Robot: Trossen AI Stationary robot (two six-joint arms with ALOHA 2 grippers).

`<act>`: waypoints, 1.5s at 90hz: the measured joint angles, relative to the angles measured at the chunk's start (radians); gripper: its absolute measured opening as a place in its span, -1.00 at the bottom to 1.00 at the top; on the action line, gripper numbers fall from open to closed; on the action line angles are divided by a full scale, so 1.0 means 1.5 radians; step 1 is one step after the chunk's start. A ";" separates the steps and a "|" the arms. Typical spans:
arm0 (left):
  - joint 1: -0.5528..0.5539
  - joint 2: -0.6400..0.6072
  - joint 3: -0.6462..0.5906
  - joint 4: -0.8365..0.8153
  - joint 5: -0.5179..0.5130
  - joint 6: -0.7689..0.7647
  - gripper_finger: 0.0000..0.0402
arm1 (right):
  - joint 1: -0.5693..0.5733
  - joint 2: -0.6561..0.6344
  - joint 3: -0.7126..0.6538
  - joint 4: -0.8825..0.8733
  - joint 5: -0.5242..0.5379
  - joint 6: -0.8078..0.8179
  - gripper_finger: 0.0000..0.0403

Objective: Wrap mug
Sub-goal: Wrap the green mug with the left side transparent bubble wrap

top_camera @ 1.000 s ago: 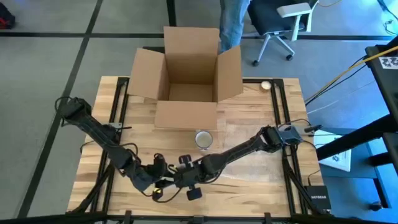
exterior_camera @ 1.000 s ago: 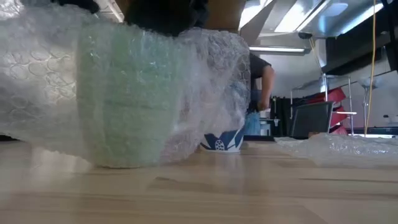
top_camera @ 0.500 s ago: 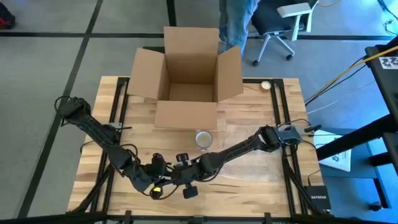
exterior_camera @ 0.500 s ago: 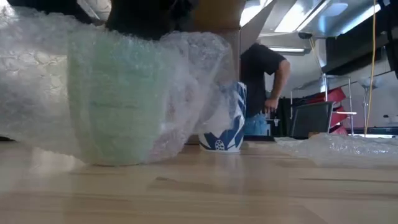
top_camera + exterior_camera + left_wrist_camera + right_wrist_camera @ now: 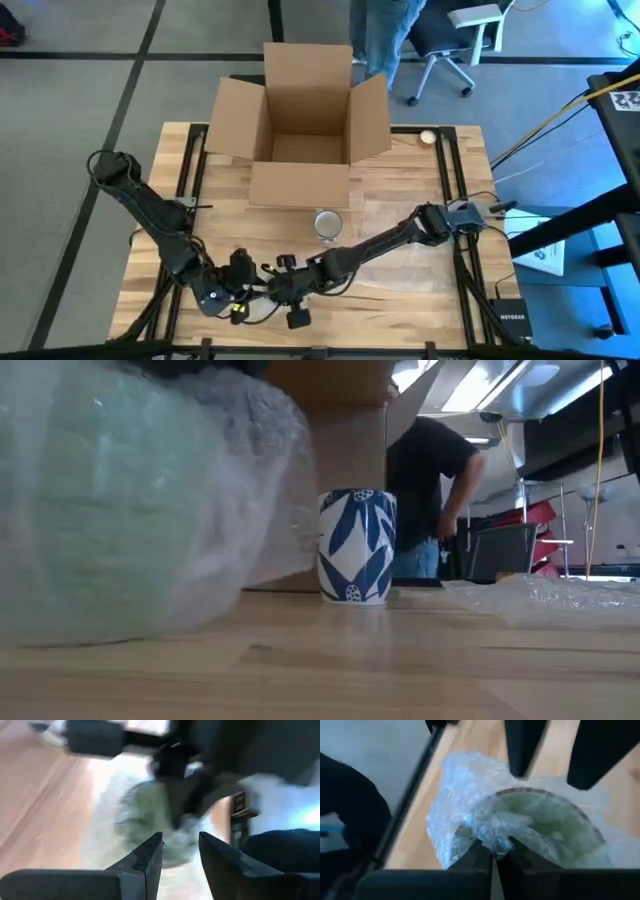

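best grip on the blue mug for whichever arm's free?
Judging from the high view, the blue mug stands upright, mouth open. I'd come straight down and pinch the rim on its right side, away from the box flap behind it. No handle shows in the low view, so the rim or the wall is the safer bet.

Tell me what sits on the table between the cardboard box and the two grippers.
In the high view, a blue-and-white patterned mug stands alone on the table between the cardboard box and the left gripper and right gripper.
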 joint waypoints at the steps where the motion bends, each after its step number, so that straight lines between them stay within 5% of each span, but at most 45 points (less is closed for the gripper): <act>1: 0.000 0.000 0.000 -0.001 0.000 -0.001 -0.45 | -0.001 0.000 0.000 -0.001 0.000 0.000 -1.00; 71: 0.034 0.103 -0.002 0.054 -0.035 0.023 -0.45 | -0.007 -0.001 0.001 -0.016 -0.003 0.003 -0.98; 108: 0.030 0.106 -0.002 0.052 -0.027 0.018 -0.45 | -0.012 -0.029 0.002 -0.047 0.013 0.000 -0.26; 135: 0.036 0.108 -0.003 0.048 -0.024 0.021 -0.45 | -0.021 -0.078 0.004 -0.088 0.013 -0.017 -0.14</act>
